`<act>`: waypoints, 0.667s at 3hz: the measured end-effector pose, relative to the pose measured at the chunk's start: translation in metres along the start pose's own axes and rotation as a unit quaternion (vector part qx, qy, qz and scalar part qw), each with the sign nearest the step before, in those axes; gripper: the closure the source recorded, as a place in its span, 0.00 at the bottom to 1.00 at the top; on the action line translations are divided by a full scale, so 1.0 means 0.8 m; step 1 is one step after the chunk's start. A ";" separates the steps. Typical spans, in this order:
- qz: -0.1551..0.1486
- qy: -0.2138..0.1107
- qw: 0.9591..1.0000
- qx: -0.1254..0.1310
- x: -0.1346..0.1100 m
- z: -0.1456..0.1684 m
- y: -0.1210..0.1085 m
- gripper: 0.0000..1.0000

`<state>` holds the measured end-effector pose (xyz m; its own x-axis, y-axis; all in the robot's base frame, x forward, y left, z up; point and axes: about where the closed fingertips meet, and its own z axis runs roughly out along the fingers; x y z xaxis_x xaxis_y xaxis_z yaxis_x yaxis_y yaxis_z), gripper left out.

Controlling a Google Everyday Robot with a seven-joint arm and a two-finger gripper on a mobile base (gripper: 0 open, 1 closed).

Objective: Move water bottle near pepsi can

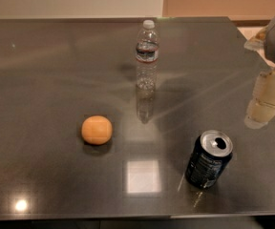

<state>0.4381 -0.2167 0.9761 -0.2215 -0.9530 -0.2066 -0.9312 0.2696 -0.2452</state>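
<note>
Clear plastic white-capped water bottle [147, 56] upright at 12 o'clock, untouched; navy aluminium pepsi can [208, 160] at 5. My cream gripper [266, 99] hovers at 3, staged for approach, nothing visibly held; it is fully open.

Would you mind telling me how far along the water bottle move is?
Done: nothing yet. The water bottle stands upright toward the back of the table, well apart from the pepsi can at the front right. In hand: nothing. The gripper hangs at the right edge, clear of both. Left: reach the bottle, grasp it and set it beside the can. The orange lies front left.
</note>
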 end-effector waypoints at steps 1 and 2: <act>-0.001 -0.001 1.000 0.004 -0.002 -0.001 -0.002 0.00; 0.000 -0.022 1.000 -0.001 -0.010 0.006 -0.014 0.00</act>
<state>0.4515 -0.2113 0.9756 -0.2091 -0.9459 -0.2483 -0.9315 0.2699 -0.2439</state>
